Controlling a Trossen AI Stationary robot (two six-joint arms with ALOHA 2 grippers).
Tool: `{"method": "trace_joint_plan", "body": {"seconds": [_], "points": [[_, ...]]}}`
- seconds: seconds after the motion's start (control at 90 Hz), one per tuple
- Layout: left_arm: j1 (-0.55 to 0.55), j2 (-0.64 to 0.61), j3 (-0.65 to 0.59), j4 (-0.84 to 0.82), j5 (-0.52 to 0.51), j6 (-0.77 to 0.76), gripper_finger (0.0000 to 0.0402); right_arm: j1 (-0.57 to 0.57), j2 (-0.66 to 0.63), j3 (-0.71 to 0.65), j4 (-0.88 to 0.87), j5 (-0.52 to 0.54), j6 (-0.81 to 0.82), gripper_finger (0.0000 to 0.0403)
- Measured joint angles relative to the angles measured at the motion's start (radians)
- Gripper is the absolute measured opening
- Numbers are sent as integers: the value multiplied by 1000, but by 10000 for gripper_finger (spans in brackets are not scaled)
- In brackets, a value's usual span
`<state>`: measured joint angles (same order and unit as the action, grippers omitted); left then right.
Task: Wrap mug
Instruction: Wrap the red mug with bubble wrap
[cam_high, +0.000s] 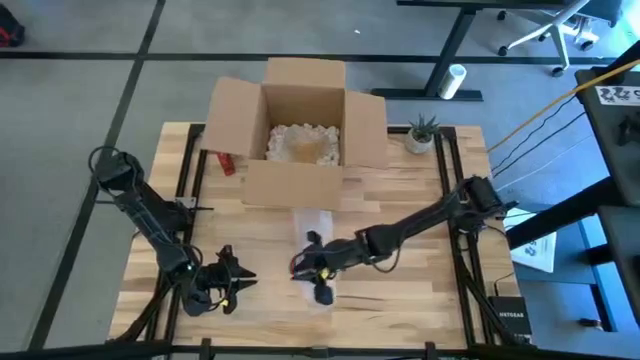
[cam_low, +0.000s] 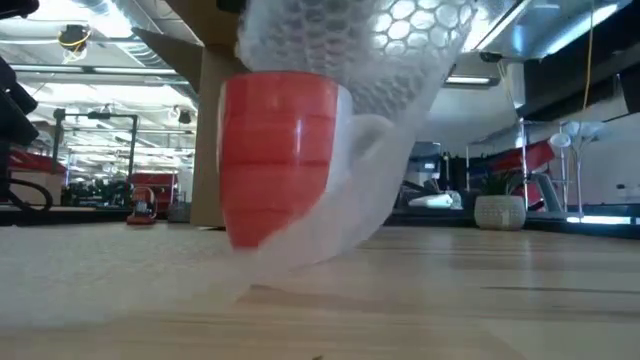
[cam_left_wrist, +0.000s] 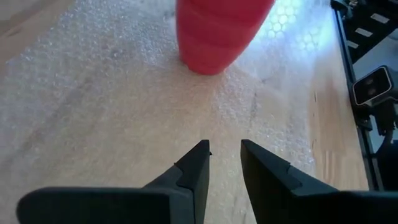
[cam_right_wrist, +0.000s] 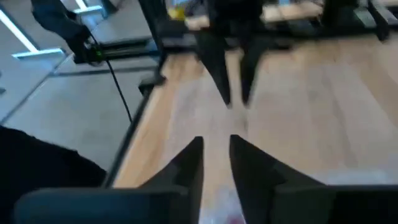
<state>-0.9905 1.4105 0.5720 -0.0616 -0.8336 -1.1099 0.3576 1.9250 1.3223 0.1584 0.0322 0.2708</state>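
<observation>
You see one red mug (cam_low: 278, 155) resting on one sheet of bubble wrap (cam_low: 400, 60) at the front centre of the tabletop (cam_high: 420, 290), the sheet rising over its far side. Your right gripper (cam_high: 318, 268) hovers over the mug, fingers slightly parted, nothing visibly held. Your left gripper (cam_high: 236, 281) waits beside the sheet, narrowly open and empty. One open cardboard box (cam_high: 300, 130), one small potted plant (cam_high: 421, 133) and one red object (cam_high: 225, 163) stand behind.

red ribbed mug (cam_low: 277, 155) resting tilted on the desk, half draped in clear bubble wrap (cam_low: 400, 60), out ahead of the left jaws
</observation>
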Motion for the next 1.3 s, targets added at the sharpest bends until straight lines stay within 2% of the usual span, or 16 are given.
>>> {"method": "trace_joint_plan", "body": {"seconds": [0.222, 0.389, 0.478, 0.589, 0.667, 0.711, 0.756, 0.911, 1.111, 1.3], "points": [[0, 0, 0, 0, 1, 2, 74, 0, 8, 80, 0, -16, -48, 143], [0, 0, 0, -1, 1, 3, 74, 0, 8, 160, -5, -44, -100, 150], [-3, 0, 0, -2, 1, 3, 74, 0, 5, 214, -88, -33, -105, 149], [-8, 0, 0, -1, 1, 3, 74, 0, -8, 302, -341, 20, -114, 119], [-12, 0, 0, -2, 1, 2, 74, 0, -15, 354, -557, 38, -99, 68], [-13, 0, 0, -2, 1, 4, 74, 0, -15, 374, -631, 37, -92, 32], [-15, 0, 0, -5, 1, 9, 74, 0, -15, 383, -689, 33, -83, 14], [-16, 0, 0, -12, 1, 12, 74, -10, -15, 402, -790, -9, 13, 4], [5, 0, 0, -51, 2, -7, 74, -13, 45, 406, -789, -50, 48, 1], [31, 0, 0, -63, 2, -10, 74, -15, 165, 531, -916, -61, 64, 0]]}}
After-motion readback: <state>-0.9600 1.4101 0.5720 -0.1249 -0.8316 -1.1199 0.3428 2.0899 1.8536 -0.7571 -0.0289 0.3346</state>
